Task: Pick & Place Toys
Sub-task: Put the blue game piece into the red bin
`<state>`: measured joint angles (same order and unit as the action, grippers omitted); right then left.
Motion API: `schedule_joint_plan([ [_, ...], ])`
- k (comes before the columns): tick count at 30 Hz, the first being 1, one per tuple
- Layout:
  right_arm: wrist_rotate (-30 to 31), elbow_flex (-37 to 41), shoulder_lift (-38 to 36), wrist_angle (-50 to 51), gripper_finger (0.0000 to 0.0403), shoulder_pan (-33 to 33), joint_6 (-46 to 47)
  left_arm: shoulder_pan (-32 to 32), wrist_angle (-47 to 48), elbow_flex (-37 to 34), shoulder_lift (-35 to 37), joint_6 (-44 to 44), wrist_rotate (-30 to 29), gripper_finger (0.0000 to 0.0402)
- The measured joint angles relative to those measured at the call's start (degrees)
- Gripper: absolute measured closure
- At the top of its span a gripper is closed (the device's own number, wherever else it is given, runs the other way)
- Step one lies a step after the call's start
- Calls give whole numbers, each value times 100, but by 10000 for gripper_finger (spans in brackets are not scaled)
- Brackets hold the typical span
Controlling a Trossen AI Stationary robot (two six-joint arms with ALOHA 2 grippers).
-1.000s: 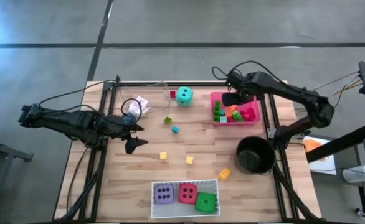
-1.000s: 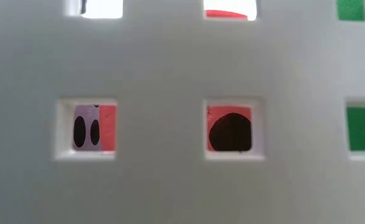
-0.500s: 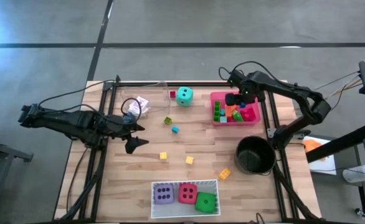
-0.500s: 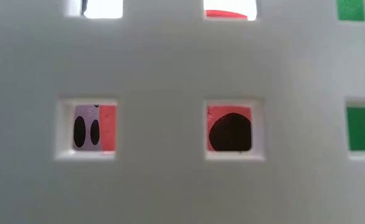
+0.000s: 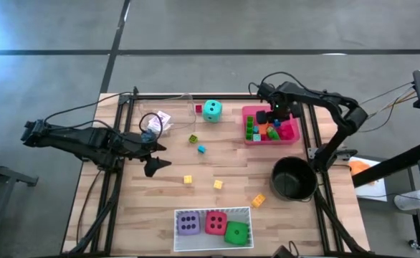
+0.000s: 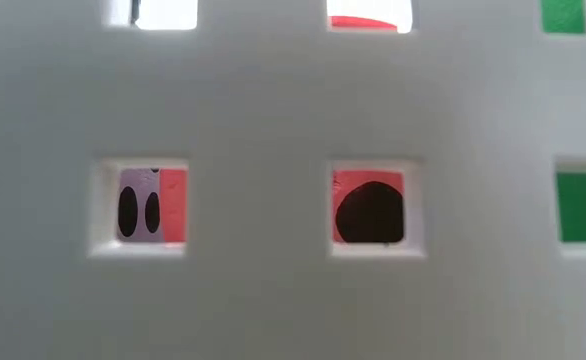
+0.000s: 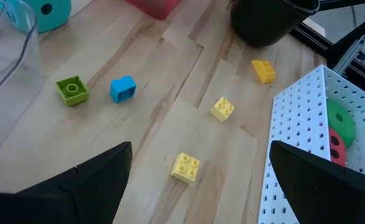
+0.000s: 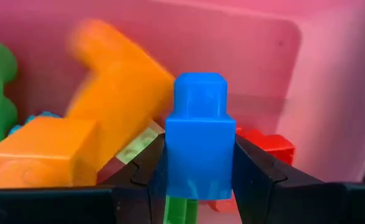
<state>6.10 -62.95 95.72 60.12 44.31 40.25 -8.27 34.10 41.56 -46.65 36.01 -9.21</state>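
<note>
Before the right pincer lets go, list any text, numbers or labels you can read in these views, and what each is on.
No readable words, brands or numerals anywhere.
Soft purple die in the white perforated tray: six black pips, no digits.
Soft red die: four pips.
Soft teal die: pips, count unclear.
Small playing cards: print too small to read.
Blue plastic block in the right pincer: unmarked.

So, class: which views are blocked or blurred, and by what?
Low view: the white tray wall fills it, out of focus, dice glimpsed through holes. Right wrist view: orange block smeared, blue block sharp in the right gripper. High view: clear.
</note>
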Motion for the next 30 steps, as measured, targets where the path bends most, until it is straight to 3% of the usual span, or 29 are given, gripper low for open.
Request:
schedule_joint_plan([
  [27,-66,80,243,-140,277,9,-83,0,-1,0,2,6,-2,19],
  [30,-144,82,243,-140,256,9,-122,0,-1,0,2,4,-2,19],
])
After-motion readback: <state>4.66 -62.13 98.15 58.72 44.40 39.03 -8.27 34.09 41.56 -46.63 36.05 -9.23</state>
